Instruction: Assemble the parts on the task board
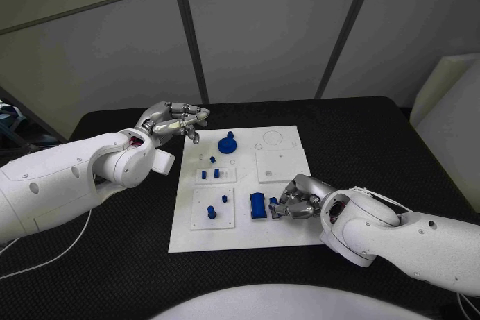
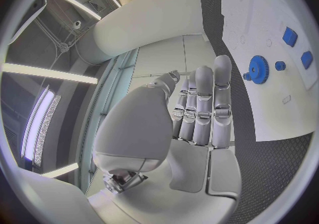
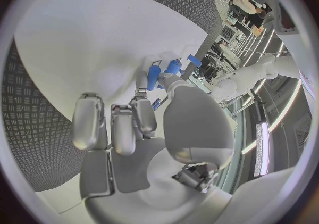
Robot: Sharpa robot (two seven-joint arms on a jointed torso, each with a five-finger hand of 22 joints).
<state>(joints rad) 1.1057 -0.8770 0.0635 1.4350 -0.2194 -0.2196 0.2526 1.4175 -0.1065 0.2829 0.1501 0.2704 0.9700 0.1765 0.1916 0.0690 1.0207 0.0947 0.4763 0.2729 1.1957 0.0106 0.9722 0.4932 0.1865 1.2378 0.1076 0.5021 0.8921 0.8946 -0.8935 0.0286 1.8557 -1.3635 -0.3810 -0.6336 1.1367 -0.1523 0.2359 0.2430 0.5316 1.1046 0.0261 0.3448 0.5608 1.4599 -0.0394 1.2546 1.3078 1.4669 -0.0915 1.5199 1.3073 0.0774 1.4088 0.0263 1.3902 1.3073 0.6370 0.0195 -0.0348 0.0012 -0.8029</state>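
The white task board lies in the middle of the table. A blue gear stands near its far edge, with small blue pegs and another peg on inset plates closer to me. A long blue block lies near the board's middle. My right hand is held above the board just right of that block, its fingers curled in; thumb and a finger pinch a small blue part. My left hand hovers off the board's far left corner, fingers stretched out, holding nothing.
The black table extends around the board. A white box-like panel stands at the right edge. A thin cable lies on the table under my left arm.
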